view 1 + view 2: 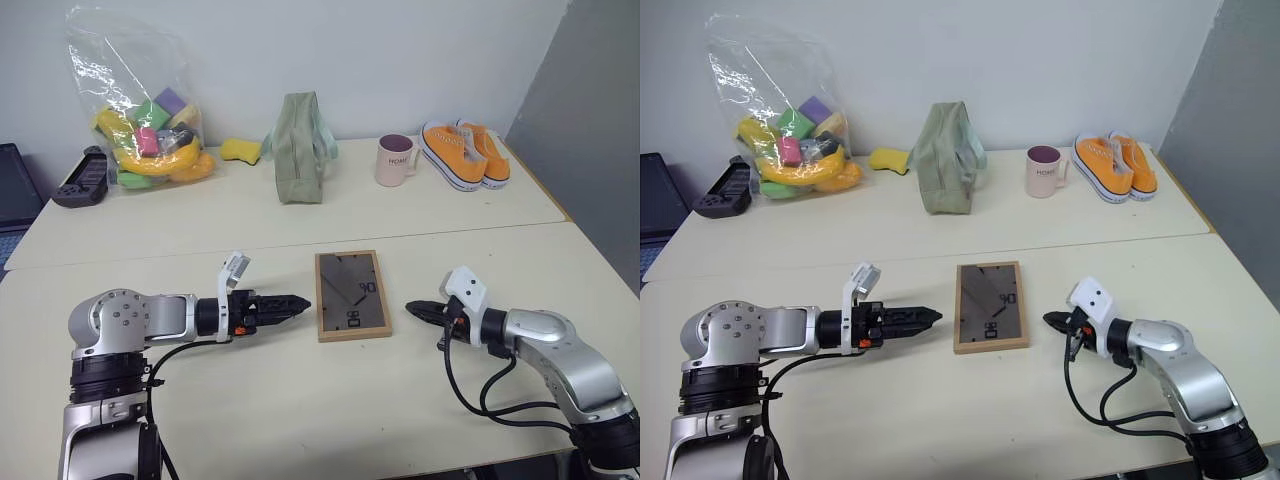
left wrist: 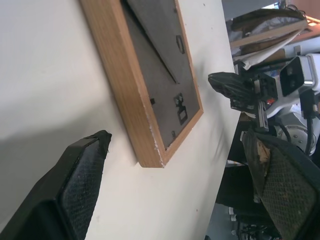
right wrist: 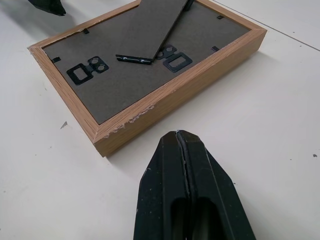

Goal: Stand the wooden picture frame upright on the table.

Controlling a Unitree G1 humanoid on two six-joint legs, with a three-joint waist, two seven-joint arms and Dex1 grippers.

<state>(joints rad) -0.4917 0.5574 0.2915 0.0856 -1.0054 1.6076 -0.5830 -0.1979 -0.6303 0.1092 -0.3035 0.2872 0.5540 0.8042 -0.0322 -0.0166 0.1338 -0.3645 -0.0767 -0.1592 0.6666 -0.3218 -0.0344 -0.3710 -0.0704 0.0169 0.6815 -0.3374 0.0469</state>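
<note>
- One wooden picture frame (image 1: 352, 295) is seen from the left eye view, lying flat and back-up on the table (image 1: 300, 400), its long axis running away from the robot; one fold-out stand (image 1: 345, 280) is seen on its back.
- Two grippers flank it — the left gripper (image 1: 297, 303) just beside its left edge, the right gripper (image 1: 415, 308) near its right edge, neither touching.
- Along the far side are counted one clear bag (image 1: 140, 95) holding coloured toys, one yellow sponge (image 1: 240, 150), one green pouch (image 1: 298, 148), one pink mug (image 1: 395, 160), two orange shoes (image 1: 465, 153) and one black controller (image 1: 85, 178).
- From the left wrist view, two black fingers (image 2: 75, 190) are seen spread wide apart, with a corner of the frame between them, untouched.
- From the right wrist view, the right gripper's fingers (image 3: 187, 190) are pressed together on nothing; the frame lies just beyond the tips.
</note>
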